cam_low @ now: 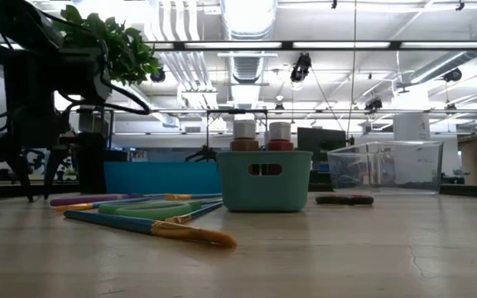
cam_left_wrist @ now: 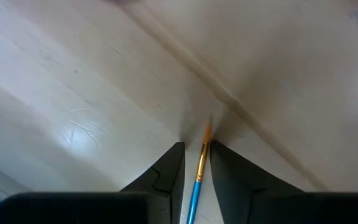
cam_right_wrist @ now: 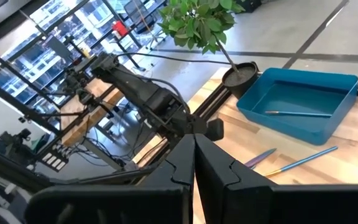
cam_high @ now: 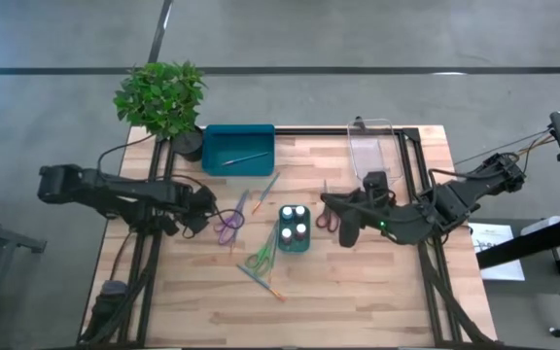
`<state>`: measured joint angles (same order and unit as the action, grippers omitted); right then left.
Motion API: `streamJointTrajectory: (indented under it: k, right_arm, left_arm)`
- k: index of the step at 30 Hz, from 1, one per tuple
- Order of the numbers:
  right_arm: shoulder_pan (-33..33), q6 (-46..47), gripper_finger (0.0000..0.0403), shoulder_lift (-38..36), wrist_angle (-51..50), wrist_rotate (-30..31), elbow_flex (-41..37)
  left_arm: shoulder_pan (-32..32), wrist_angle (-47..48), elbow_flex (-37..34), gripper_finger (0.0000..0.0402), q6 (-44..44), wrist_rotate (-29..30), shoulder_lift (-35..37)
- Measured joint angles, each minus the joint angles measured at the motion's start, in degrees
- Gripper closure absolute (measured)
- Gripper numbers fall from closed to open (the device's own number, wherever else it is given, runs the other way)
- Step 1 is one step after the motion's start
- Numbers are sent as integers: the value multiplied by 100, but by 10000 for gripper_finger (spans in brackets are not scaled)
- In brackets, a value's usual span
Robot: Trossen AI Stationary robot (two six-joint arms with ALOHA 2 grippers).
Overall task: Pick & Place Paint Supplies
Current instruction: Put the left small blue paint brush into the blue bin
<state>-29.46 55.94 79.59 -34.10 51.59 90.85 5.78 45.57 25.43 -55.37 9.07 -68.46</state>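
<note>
My left gripper [cam_high: 205, 209] points down at the table beside the purple scissors [cam_high: 229, 227]. In its wrist view the open fingers stand narrowly on either side of a blue brush [cam_left_wrist: 199, 174], whose gold ferrule and bristle end lie at the fingertips; a strip of table shows on each side. My right gripper [cam_right_wrist: 194, 142] is shut on nothing and hovers over the red scissors [cam_high: 326, 220]. White-capped pots [cam_high: 295, 226] stand in a small teal basket [cam_low: 265, 178]. Green scissors [cam_high: 260, 258] and more brushes [cam_high: 261, 280] lie flat on the wood. One brush [cam_high: 246, 157] lies in the teal tray [cam_high: 212, 146].
A clear tray [cam_high: 372, 146] sits at the far right of the table. A potted plant [cam_high: 163, 97] stands at the far left corner, beside the teal tray. A single brush [cam_high: 265, 188] lies between the tray and the basket. Bare wood [cam_high: 358, 292] shows along the near edge.
</note>
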Motion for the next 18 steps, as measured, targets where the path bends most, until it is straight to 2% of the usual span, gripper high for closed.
streamJointTrajectory:
  k: [13,18]
  right_arm:
    - [-172,65,394,0,-10,281,0]
    - [-172,83,394,0,-10,289,0]
  left_arm:
    - [28,-62,0,318,-32,-96,-95]
    - [86,-50,0,345,-22,-156,-97]
